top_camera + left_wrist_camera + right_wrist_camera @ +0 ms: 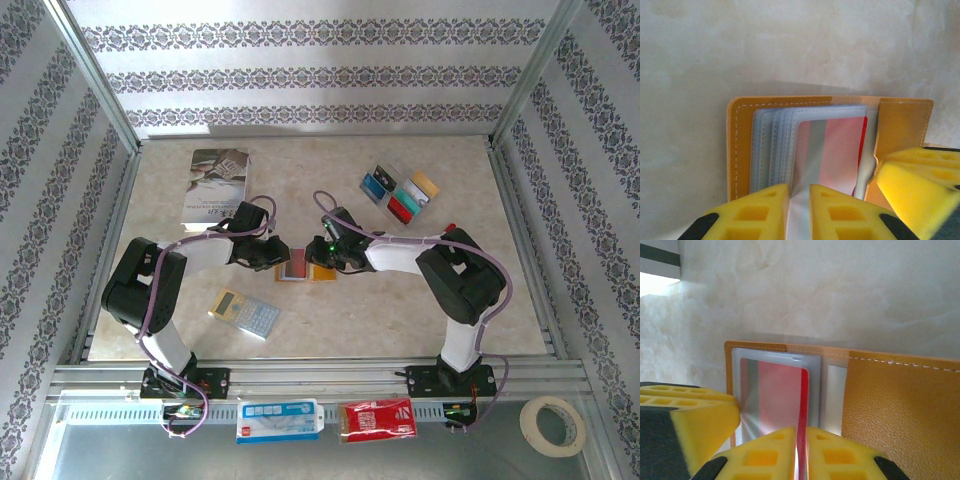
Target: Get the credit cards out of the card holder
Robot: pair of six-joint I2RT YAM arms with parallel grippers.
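Holder [741, 150] lies open flat mid-table, a bit left of centre, between the two grippers.

Left gripper [799, 196]: jaws nearly closed, closing around the near edge of a clear sleeve [832, 145] in the holder. More blue-grey sleeves are fanned out to the left of it, over the orange leather.

Right gripper [801, 436]: jaws nearly closed on the near edge of the red card [803, 405]. Most of the card sits inside the sleeve, with its bare right edge showing. The holder's other orange half lies flat on the right in the right wrist view.

The two grippers are just beside each other, and each wrist view shows the other's yellow finger at the frame edge.

Five loose cards [400, 195] (blue, black, teal, red, gold) sit in a clear tray [366, 181] far right, well apart from the holder.

Other items:
- Book [215, 185] far left.
- Calculator [245, 313] near left.
- Tape roll [554, 425] off the table, near right.
- Two packets on the near rail: white-blue [278, 420] and red [378, 419].
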